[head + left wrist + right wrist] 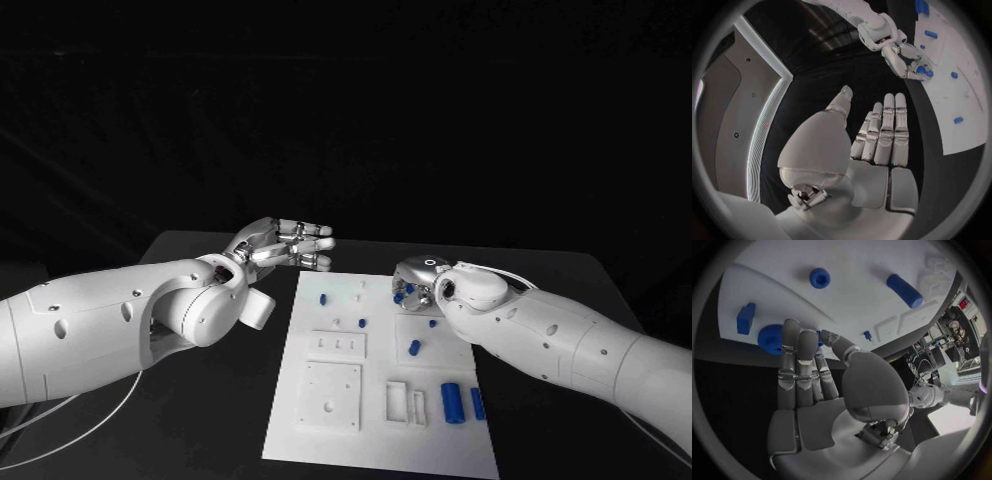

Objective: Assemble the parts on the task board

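Note:
The white task board lies in the middle of the black table. My right hand is low over its far right part. In the right wrist view its fingers lie across a blue round toothed part at the board's edge, with the thumb on the part's other side, so the hand seems to grip it. In the left wrist view blue shows between the right hand's curled fingers. My left hand hovers off the board's far left corner, fingers straight, thumb apart, holding nothing.
Loose blue parts lie on the board: two cylinders near the front right, a shorter piece mid-board, and small ones toward the back. White raised blocks stand at the front left. A blue block lies beside the toothed part.

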{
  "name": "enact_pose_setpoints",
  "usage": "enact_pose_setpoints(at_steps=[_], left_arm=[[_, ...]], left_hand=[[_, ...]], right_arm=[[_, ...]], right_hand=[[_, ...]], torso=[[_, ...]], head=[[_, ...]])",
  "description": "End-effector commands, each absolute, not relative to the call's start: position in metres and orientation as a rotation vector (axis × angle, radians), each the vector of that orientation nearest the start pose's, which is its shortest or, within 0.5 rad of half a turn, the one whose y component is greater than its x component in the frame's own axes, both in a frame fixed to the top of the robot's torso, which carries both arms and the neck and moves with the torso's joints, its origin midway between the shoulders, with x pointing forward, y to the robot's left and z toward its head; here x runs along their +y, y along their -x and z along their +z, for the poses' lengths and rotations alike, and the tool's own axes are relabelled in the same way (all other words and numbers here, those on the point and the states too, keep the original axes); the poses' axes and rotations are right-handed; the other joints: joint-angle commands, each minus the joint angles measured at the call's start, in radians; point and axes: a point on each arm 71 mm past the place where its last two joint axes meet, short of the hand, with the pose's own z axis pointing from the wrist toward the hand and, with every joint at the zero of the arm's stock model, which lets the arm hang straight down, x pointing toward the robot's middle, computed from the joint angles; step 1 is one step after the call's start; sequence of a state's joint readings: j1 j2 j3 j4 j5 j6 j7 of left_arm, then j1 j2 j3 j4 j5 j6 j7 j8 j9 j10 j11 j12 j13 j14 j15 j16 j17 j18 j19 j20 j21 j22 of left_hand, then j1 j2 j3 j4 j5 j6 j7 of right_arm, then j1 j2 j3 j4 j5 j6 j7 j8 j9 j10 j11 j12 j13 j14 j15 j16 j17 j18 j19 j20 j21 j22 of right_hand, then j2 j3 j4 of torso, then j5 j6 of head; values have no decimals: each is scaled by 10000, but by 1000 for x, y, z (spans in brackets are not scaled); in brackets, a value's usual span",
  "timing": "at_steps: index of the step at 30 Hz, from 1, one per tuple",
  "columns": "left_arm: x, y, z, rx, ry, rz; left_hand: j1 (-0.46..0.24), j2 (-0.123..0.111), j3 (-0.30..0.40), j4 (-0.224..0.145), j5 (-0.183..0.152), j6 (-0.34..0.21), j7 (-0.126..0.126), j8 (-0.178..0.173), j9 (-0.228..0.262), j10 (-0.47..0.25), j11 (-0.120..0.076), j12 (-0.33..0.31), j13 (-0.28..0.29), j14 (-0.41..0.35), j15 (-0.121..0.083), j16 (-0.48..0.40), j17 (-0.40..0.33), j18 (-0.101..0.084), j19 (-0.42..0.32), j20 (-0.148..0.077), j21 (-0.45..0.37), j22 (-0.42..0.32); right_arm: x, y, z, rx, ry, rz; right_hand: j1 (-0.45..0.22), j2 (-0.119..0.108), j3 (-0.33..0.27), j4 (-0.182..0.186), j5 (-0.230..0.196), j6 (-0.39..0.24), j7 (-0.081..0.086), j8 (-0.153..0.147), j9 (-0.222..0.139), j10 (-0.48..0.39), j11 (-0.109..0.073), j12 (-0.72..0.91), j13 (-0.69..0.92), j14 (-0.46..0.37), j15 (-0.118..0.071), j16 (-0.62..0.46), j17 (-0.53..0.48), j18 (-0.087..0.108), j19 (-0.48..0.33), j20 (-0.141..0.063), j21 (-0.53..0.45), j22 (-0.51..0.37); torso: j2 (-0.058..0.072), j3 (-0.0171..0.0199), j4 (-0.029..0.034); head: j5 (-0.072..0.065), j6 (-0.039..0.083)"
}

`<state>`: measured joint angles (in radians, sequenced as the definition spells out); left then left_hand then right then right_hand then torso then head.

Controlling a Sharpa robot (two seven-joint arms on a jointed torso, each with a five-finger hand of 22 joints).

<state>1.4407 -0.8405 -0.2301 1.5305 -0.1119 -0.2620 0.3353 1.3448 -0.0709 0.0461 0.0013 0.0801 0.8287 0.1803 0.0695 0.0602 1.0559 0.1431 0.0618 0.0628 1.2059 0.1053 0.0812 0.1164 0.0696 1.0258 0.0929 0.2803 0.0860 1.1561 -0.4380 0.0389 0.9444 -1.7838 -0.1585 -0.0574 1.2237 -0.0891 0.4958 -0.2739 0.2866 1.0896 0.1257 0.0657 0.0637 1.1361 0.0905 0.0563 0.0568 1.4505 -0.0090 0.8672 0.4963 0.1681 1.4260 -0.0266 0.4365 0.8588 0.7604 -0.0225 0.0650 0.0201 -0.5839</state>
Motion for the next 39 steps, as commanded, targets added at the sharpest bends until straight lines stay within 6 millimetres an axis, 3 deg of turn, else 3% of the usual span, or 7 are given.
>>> enact_pose_setpoints(at_steps=[1,5,18,21,24,35,39], left_arm=[[201,-501,-130,15579,8095,-15052],[201,-501,-130,15587,8094,-15050],[199,-503,-130,15620,8091,-15023],[199,-503,-130,15618,8100,-14997],[200,-504,-131,15613,8108,-14976],[200,-505,-131,15577,8138,-14894],[202,-506,-131,15543,8178,-14807]], left_hand=[[0,138,-15,-10,-51,39,9,62,16,1,58,-19,0,67,14,53,15,84,74,-22,10,-13],[1,142,-19,-13,-51,46,8,63,17,2,57,-19,0,69,13,54,15,83,76,-23,11,-14],[62,269,-82,-134,-59,126,1,70,19,13,45,-22,-3,137,-18,100,35,83,129,-59,82,-2],[62,269,-82,-134,-59,126,1,70,19,13,45,-22,-3,137,-18,100,35,83,129,-59,82,-2],[62,269,-82,-134,-59,126,1,70,19,13,45,-22,-3,137,-18,100,35,83,129,-59,82,-2],[70,310,-115,-182,-74,151,-3,71,22,9,45,-21,-2,135,-18,102,35,80,115,-60,97,-2],[75,347,-136,-218,-68,191,-5,74,24,10,43,-21,-2,138,-21,106,37,81,110,-63,117,-3]], right_arm=[[-150,-570,-225,17074,4205,3469],[-149,-570,-224,16994,4190,3502],[-150,-570,-223,16782,4066,3469],[-151,-570,-223,16793,3997,3471],[-151,-570,-223,16783,3954,3495],[-150,-570,-219,16457,3590,3468],[-148,-570,-215,16313,3343,3520]], right_hand=[[-92,33,138,-6,-180,91,-13,-35,4,186,-41,7,14,-61,-47,50,18,38,44,-40,106,132],[-85,97,422,21,-569,158,-50,-33,8,570,-149,10,23,-32,-112,160,45,-196,47,-158,379,574],[15,261,536,138,-996,404,-121,-24,18,934,-264,16,32,-55,-178,383,-53,-224,-11,-215,446,1222],[99,440,627,174,-1491,647,-180,-20,34,1179,-345,18,37,-56,-225,400,-73,-254,4,-251,454,1308],[57,428,786,176,-1416,738,-200,-15,40,1234,-363,20,39,-56,-240,412,-112,-293,8,-277,427,1436],[183,660,741,152,-1853,1366,-361,-12,113,1764,-547,20,44,-72,-425,460,-127,-463,165,-454,775,1852],[150,665,807,125,-1891,1418,-376,-14,115,1818,-567,20,44,-72,-460,457,-168,-545,203,-505,941,2158]], torso=[[2,-2,0],[-1,-2,-16],[8,-6,-16],[4,-10,-14],[5,-7,-17],[-5,5,-31],[11,-17,-29]], head=[[33,-11],[19,-46],[2,-33],[15,-45],[37,-8],[3,7],[-88,-6]])
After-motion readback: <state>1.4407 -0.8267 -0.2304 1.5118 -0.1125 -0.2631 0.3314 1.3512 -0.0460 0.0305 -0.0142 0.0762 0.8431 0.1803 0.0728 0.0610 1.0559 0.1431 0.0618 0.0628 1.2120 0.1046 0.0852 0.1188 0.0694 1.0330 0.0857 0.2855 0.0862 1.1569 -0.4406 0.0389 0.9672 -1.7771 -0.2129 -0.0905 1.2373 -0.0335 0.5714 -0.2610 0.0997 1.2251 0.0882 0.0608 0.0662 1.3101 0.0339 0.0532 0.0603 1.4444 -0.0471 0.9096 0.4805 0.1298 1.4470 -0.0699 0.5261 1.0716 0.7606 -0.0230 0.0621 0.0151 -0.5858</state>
